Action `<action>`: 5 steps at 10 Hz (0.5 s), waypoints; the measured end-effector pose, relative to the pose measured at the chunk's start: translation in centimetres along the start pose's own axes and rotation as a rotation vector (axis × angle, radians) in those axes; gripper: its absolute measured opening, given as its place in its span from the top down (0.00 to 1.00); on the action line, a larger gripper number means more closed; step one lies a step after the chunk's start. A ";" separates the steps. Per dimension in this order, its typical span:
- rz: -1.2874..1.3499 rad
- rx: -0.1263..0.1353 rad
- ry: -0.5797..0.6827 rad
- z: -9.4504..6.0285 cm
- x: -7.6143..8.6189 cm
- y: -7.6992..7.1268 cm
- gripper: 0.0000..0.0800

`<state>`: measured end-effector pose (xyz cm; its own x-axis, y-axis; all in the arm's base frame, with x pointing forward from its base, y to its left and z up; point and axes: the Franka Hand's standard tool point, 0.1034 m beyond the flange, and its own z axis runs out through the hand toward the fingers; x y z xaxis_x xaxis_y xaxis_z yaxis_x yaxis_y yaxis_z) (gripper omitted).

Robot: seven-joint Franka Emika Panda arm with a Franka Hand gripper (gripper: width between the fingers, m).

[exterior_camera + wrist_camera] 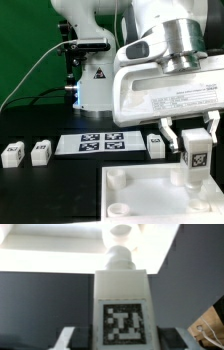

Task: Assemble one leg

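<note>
My gripper point(192, 138) is shut on one leg point(194, 158), a white blocky peg with a black-and-white tag facing the camera. I hold it upright over the front right corner of the white square top point(150, 196) at the exterior view's right, its lower end at or just above the surface. In the wrist view the leg point(122, 291) fills the middle between my fingers point(68, 339), and its narrow screw tip points at a round corner socket point(121, 231) of the top. Whether the tip touches the socket I cannot tell.
Two loose legs point(12, 151) point(40, 151) lie at the exterior view's left, and another point(156, 146) lies beside the marker board point(98, 143). The robot base point(95, 80) is behind. Round sockets point(118, 178) show on the top's left side.
</note>
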<state>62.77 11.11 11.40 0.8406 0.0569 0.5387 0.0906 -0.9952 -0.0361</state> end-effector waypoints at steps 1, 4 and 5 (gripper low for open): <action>0.001 -0.001 -0.001 0.4 0.1 0.1 0.63; 0.000 -0.002 -0.011 1.5 -0.7 0.0 0.63; -0.002 -0.001 -0.011 1.8 -0.9 -0.2 0.63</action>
<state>62.90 11.37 9.41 0.8462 0.0596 0.5295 0.0914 -0.9952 -0.0342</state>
